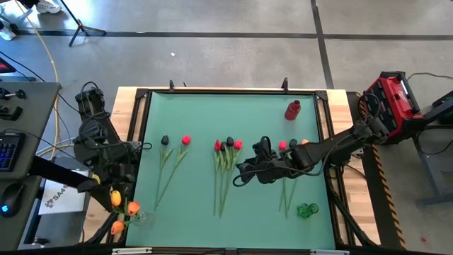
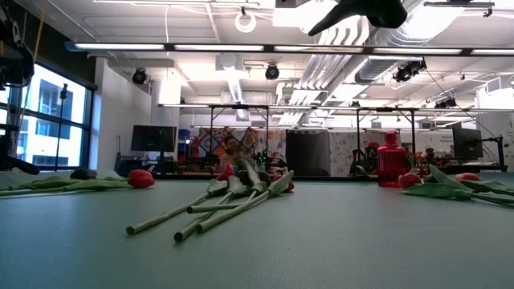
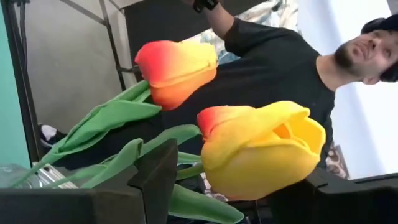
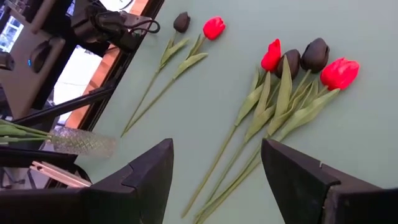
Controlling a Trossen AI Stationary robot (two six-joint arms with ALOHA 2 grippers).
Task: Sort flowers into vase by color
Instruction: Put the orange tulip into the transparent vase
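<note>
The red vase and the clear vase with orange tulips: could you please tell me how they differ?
The red vase stands on the green mat near its far right corner; the clear vase sits just inside the mat's left edge, beside the left gripper. The red vase is opaque and shows no flowers; the clear vase holds orange tulips. Neither is gripped.

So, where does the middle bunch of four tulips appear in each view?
High view: middle bunch of four tulips at mat centre, left of the right gripper.
Low view: centre foreground, stems toward camera.
Left wrist view: not in it.
Right wrist view: beyond the fingers.
Shared landmark: red bottle.
</note>
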